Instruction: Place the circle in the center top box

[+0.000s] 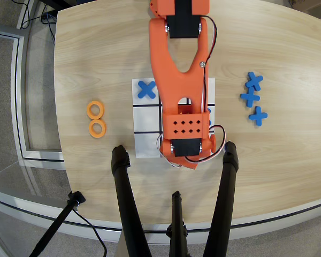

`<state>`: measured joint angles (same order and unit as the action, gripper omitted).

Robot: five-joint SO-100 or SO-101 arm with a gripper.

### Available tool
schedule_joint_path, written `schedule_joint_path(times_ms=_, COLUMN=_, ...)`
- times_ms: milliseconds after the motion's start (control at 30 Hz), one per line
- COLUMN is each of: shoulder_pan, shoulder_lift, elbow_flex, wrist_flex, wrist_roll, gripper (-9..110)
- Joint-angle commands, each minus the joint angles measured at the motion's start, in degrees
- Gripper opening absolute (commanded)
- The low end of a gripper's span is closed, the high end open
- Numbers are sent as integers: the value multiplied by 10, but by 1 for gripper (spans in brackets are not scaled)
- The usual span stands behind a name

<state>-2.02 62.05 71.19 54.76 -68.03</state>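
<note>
Overhead view only. My orange arm (177,69) reaches from the top edge down over the paper grid (145,123), which lies on the wooden desk (96,53). The arm and its wrist block cover most of the grid's middle and right columns. My end effector sits somewhere under the wrist, near the grid's lower edge in this view; the fingertips are hidden, so I cannot tell whether it is open, closed or gripping anything.

Two orange circles (96,119) lie on the desk left of the grid, well apart from it, one just above the other and touching or nearly so. Neither is in a grid cell. I see no circle at my end effector, though the arm blocks that area.

One blue cross (146,89) sits in the grid's upper left cell in this view. A sliver of blue (208,111) shows beside the wrist at the grid's right column; too covered to identify. Three more blue crosses (252,98) lie clustered on the desk right of the grid.

The middle cell of the grid's lower row, the row without the cross, is hidden under my wrist.

Black tripod legs (125,203) stand at the desk's near edge.
</note>
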Motion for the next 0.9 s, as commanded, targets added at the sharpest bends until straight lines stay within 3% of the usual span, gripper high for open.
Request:
schedule_joint_path(times_ms=0, shoulder_pan=4, shoulder_lift=-7, elbow_flex=-25, wrist_flex=-5, wrist_roll=4, gripper=0)
schedule_joint_path(times_ms=867, shoulder_pan=-12, shoulder_lift=-60, elbow_flex=-40, wrist_flex=-5, wrist_roll=10, gripper=0)
